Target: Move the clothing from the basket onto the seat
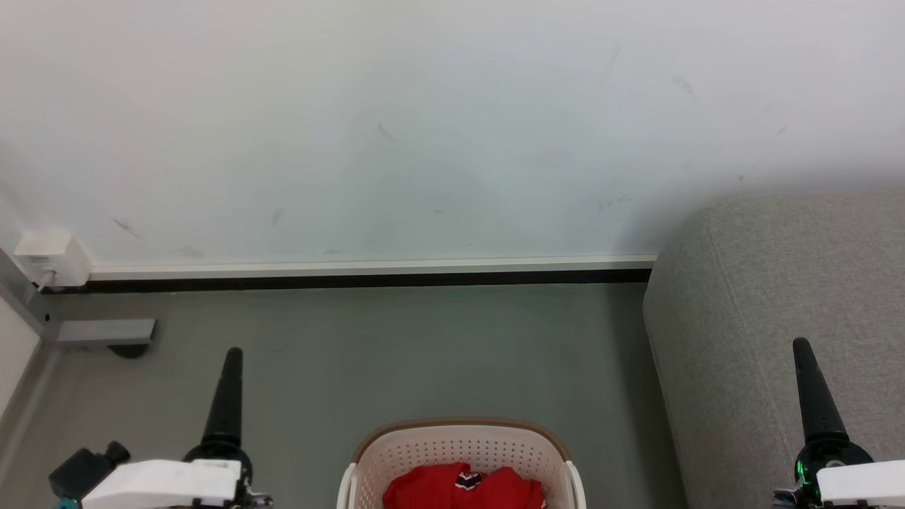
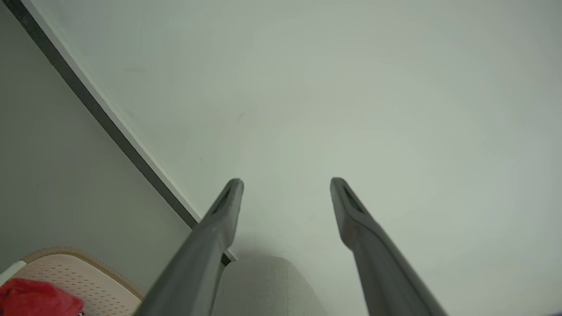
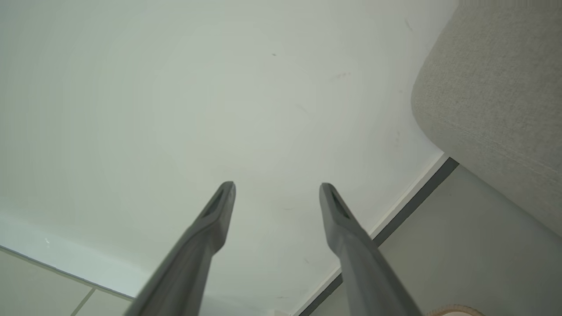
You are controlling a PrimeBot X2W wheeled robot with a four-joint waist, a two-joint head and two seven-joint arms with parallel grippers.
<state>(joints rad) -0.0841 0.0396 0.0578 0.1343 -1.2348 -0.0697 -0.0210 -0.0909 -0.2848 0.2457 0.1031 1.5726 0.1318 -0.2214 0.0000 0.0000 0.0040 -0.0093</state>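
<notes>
The crumpled bright red fabric clothing (image 1: pixel 463 488) lies in the cream perforated plastic basket (image 1: pixel 452 447) below and between my arms, nearer my left gripper (image 2: pixel 285 182) than my right gripper (image 3: pixel 276 186), both spread wide and empty.

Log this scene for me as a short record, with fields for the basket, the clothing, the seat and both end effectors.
basket: cream, brown rim, on the grey floor
clothing: red, bunched inside the basket
seat: grey sofa, right of the basket, apart from it
left end effector: open, holding nothing, facing the wall
right end effector: open, holding nothing, facing the wall
progress: clothing not yet moved
</notes>
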